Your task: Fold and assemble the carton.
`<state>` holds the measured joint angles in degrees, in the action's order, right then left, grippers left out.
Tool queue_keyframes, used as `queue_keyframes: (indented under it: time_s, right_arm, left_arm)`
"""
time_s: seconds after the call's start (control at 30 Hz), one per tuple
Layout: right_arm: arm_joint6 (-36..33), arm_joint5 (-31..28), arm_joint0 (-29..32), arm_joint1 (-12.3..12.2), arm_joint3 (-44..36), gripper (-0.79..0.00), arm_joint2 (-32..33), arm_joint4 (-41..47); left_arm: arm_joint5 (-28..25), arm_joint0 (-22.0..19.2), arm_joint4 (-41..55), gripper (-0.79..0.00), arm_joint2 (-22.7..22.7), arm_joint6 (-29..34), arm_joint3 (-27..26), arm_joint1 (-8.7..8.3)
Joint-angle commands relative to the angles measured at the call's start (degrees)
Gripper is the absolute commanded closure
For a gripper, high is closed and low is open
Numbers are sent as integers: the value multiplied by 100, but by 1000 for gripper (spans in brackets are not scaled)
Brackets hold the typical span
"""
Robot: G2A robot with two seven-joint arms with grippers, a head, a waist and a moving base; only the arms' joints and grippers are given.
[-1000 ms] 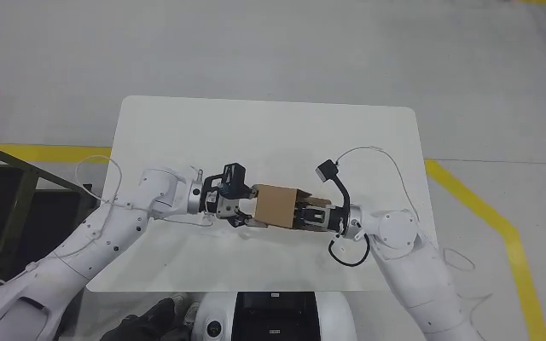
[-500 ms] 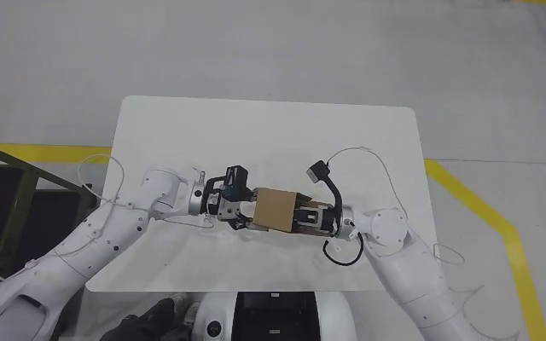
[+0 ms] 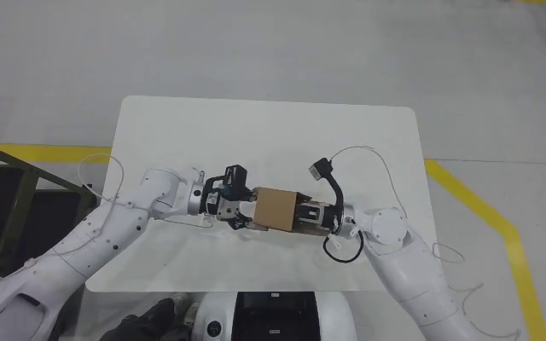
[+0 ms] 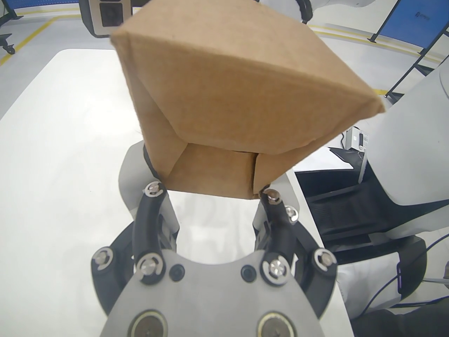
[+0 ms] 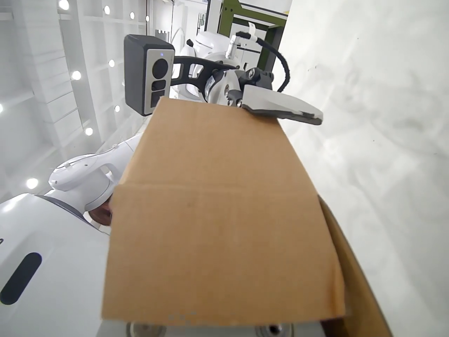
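L pincer (image 4: 210,193) grips carton (image 3: 275,207) at its 9 o'clock end, over worktop (image 3: 256,128), toward 6 o'clock edge. R pincer (image 3: 304,215) at carton's 3 o'clock end; can't tell if it's closed.

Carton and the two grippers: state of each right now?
carton: formed into a box, raised off the table between the arms; near end folded shut, flaps at the far end not folded in.
left gripper: shut on the carton, a finger on each side of its closed end.
right gripper: at the carton's open-flap end; open or shut cannot be told.
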<state>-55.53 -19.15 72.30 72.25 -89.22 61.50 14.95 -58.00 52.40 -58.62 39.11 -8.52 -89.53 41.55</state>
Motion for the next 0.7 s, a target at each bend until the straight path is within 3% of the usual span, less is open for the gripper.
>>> queue_keyframes:
  time_s: [0.0, 0.3, 0.47, 0.67]
  right_arm:
    - [-9, 1, 46, -18, -55, 0, 43, 25]
    - [-115, 22, -44, -16, 11, 0, -139, 202]
    - [-102, 14, -260, 38, 254, 0, -394, 282]
    - [-63, -40, -406, 74, 454, 0, -547, 365]
  left_arm:
    - [0, -8, 8, -431, -16, -7, 13, -3]
    - [0, -71, 37, -422, -109, -3, 33, 2]
    - [0, -108, 40, -369, -145, -3, 12, -2]
    - [0, -122, 47, -382, -167, -35, 6, -17]
